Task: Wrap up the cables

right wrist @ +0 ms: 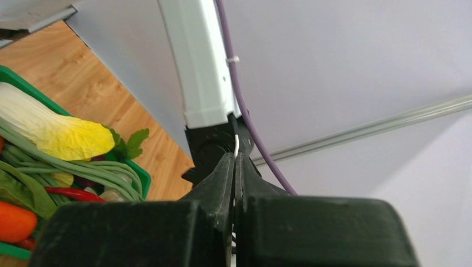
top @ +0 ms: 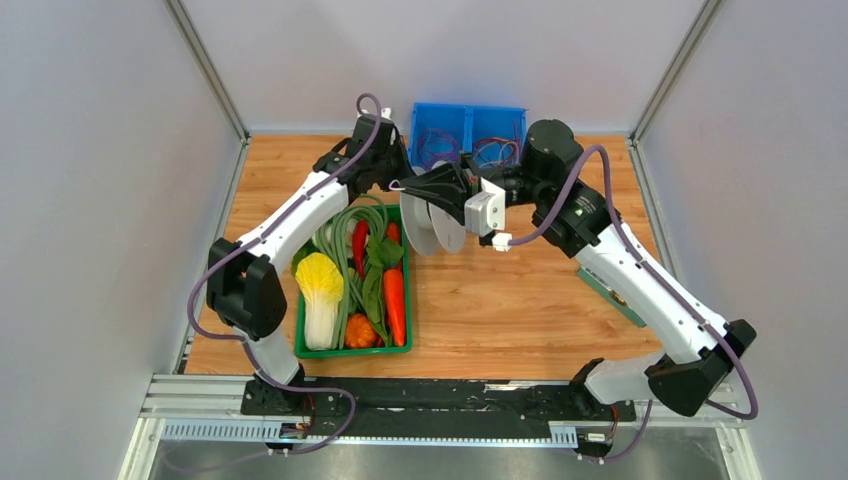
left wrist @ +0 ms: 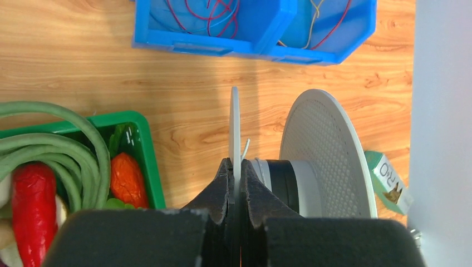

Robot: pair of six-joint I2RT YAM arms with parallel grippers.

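Note:
The pale-grey round spool (top: pixel 436 226) hangs on edge above the table between the two arms. My left gripper (left wrist: pixel 235 167) is shut on the rim of its thin near flange (left wrist: pixel 234 119). The perforated far flange (left wrist: pixel 325 153) stands to the right. The thin white cable (left wrist: pixel 245 148) is wound on the hub, and a short end sticks up beside my left fingertips. My right gripper (right wrist: pixel 234 158) is shut on the white cable (right wrist: pixel 236 146), close to the left arm's black wrist joint (right wrist: pixel 214 147). In the top view my right gripper (top: pixel 399 185) points left, above the spool.
A green tray (top: pixel 301 345) of vegetables lies under the left arm. A blue bin (top: pixel 470 112) with purple and red wire coils stands at the back edge. A small green and white box (left wrist: pixel 389 181) lies right of the spool. Grey walls close in the left and right sides.

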